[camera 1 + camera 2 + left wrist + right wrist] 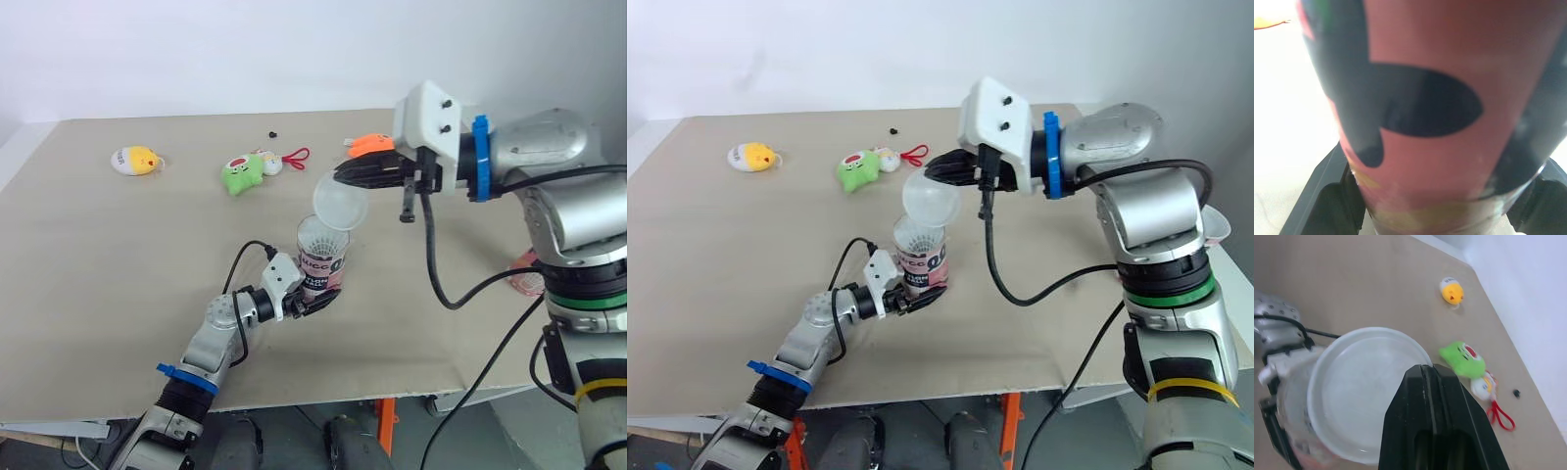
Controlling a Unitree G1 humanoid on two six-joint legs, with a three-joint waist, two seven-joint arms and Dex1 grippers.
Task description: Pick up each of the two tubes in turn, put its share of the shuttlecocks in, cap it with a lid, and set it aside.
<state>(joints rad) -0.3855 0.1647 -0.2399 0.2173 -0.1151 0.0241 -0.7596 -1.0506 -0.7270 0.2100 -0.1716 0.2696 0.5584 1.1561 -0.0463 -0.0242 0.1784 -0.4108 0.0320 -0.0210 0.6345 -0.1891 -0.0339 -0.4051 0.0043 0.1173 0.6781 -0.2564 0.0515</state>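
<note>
Yellow plush toy (135, 160) and green plush toy (241, 174) lie on the far left of the table (98, 284), outside the job. Nearer, the left gripper (315, 295) clamps the base of the pink-and-black tube (323, 259), held upright over mid-table with white shuttlecock feathers (321, 235) at its mouth. The translucent lid (340, 206) hangs tilted just above that mouth, its rim pinched by the right gripper (341, 176). I judge this tube loaded; seating the lid and setting it aside remain. A pinkish thing (529, 277) under the right arm may be the second tube, untouched.
</note>
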